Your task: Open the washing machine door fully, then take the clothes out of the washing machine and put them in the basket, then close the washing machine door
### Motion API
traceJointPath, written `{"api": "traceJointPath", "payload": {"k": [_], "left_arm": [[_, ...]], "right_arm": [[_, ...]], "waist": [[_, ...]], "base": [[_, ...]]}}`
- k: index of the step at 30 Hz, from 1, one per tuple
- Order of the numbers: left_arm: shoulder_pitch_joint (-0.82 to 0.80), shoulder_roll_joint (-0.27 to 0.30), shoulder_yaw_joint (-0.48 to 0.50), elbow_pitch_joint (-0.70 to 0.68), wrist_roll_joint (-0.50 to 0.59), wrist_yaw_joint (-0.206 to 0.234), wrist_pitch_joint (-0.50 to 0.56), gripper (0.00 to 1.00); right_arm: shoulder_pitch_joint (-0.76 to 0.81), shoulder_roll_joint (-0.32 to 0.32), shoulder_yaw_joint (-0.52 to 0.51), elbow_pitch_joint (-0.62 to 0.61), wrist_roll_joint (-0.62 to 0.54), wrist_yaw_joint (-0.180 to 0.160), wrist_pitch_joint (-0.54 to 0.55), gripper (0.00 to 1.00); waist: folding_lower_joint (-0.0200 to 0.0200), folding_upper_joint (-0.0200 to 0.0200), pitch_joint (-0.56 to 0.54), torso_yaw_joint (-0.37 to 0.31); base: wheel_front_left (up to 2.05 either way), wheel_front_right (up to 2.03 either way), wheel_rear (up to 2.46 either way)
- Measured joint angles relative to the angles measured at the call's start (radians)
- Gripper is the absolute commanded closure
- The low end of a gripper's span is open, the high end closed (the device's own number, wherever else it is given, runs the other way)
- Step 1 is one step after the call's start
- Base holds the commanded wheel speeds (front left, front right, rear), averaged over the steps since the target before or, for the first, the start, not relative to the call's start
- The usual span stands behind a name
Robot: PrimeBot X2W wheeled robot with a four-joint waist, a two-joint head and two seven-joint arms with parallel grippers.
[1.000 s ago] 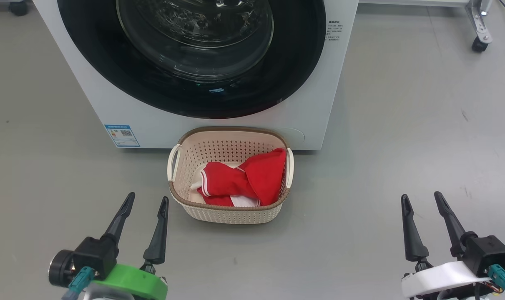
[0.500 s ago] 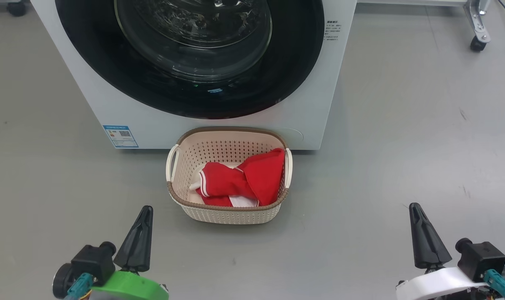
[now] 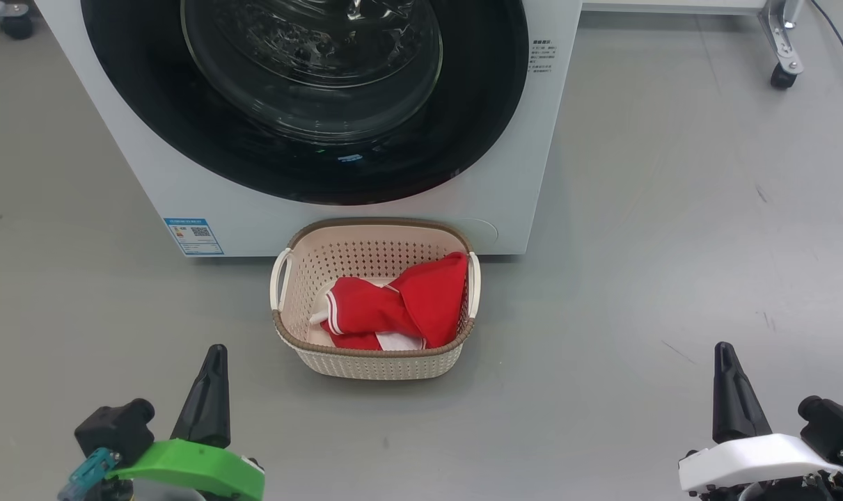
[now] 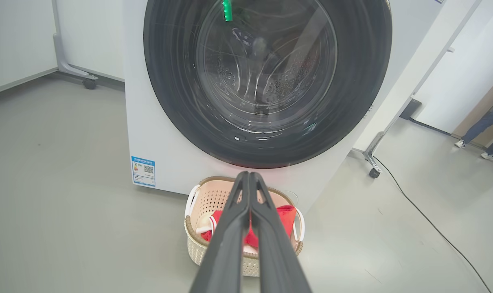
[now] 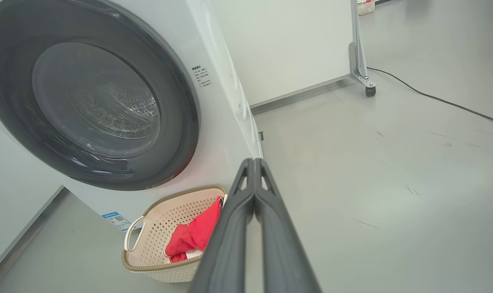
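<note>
Grey floor point(image 3: 637, 278) all around, and the white washing machine point(image 3: 525, 160) stands on it, a pale partition on castors point(image 3: 780, 49) behind its right corner. The left gripper point(image 3: 216, 351) has its two dark fingers pressed flat together, nothing between them, touching nothing, near the basket's front left corner. The right gripper point(image 3: 724, 348) shows the same: fingers together, empty, well apart from the basket on its right side.

The washing machine door point(image 3: 150, 125) sits closed, its black rim flush with the front panel. The basket point(image 3: 376, 351) stands on the floor just beside the machine's bottom front edge. The clothes point(image 3: 393, 309) lie inside it, red with white trim, heaped toward its right wall.

There is writing at the machine's lower left corner: a blue label point(image 3: 193, 236) with a square code, its text too small to read. Near the upper right, a small block of printed lines point(image 3: 541, 56) is also illegible.
</note>
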State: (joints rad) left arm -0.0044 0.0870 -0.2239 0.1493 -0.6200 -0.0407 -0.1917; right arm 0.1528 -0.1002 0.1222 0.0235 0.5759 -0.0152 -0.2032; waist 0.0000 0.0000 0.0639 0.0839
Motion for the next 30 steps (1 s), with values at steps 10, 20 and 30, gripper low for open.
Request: {"api": "traceJointPath", "payload": {"k": [10, 20, 30], "left_arm": [[0.000, -0.002, 0.034, 0.007, -0.141, -0.009, 0.038, 1.00], [-0.001, -0.002, 0.064, 0.023, -0.270, -0.018, 0.069, 1.00], [-0.002, -0.002, 0.095, 0.037, -0.397, -0.026, 0.104, 1.00]], "right_arm": [[-0.015, 0.002, -0.025, 0.021, 0.151, 0.006, 0.034, 1.00], [-0.038, -0.001, -0.045, 0.049, 0.291, 0.023, 0.066, 1.00], [-0.065, -0.002, -0.063, 0.076, 0.429, 0.038, 0.094, 1.00]], "waist": [[0.0000, 0.0000, -0.008, -0.011], [0.0000, 0.0000, -0.015, -0.021], [0.0000, 0.0000, -0.023, -0.032]], "base": [[0.00, 0.00, 0.00], [0.00, 0.00, 0.00], [0.00, 0.00, 0.00]]}}
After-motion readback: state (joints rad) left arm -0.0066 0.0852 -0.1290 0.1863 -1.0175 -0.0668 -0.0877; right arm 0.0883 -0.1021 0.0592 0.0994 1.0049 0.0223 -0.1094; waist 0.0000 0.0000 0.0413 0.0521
